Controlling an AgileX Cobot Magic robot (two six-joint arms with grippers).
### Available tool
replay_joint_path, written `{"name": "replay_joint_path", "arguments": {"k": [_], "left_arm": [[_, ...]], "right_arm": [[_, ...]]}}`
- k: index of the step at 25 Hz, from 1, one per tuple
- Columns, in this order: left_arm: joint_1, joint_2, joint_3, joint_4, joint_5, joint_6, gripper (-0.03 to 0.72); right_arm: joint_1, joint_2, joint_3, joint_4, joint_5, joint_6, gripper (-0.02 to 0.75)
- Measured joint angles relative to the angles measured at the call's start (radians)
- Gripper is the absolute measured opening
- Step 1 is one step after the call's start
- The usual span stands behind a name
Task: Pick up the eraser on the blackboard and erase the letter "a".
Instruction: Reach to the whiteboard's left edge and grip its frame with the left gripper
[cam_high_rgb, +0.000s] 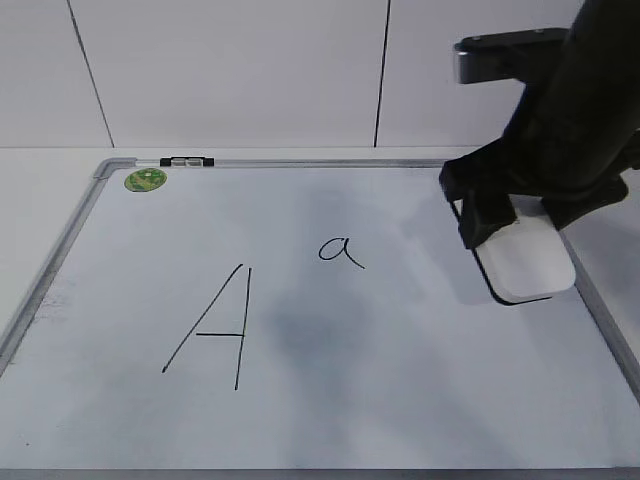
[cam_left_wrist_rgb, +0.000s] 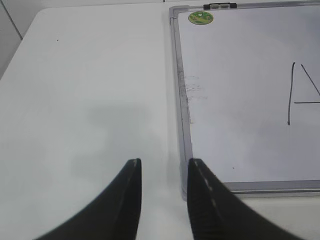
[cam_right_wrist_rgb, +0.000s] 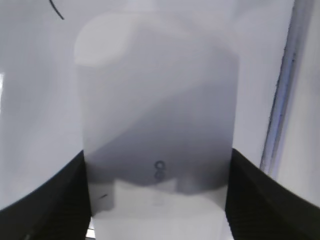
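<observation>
The eraser (cam_high_rgb: 525, 262), a white rounded block, lies at the right side of the blackboard (cam_high_rgb: 400, 380), close to its right frame. My right gripper (cam_high_rgb: 510, 215) is shut on the eraser, one finger on each long side. In the right wrist view the eraser (cam_right_wrist_rgb: 157, 100) fills the space between the jaws (cam_right_wrist_rgb: 157, 155). The small letter "a" (cam_high_rgb: 340, 250) is near the board's middle, left of the eraser and apart from it. My left gripper (cam_left_wrist_rgb: 162, 167) is open and empty over the table, beside the board's corner.
A large capital "A" (cam_high_rgb: 215, 325) is drawn left of the small "a". A round green sticker (cam_high_rgb: 145, 180) and a black clip (cam_high_rgb: 186, 161) sit at the board's far left corner. The grey frame (cam_right_wrist_rgb: 285, 100) runs just right of the eraser.
</observation>
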Motion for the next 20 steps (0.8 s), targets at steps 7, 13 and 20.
{"name": "replay_joint_path", "arguments": {"k": [7,13,20], "left_arm": [[0.0,0.0,0.0,0.0,0.0,0.0,0.235],[0.0,0.0,0.0,0.0,0.0,0.0,0.235],[0.0,0.273,-0.032,0.0,-0.002,0.0,0.235]], "right_arm": [[0.096,0.074,-0.01,0.011,0.005,-0.016,0.53],[0.104,0.093,-0.01,-0.01,0.019,-0.021,0.53],[0.104,0.093,-0.01,-0.037,0.023,-0.022,0.53]]}}
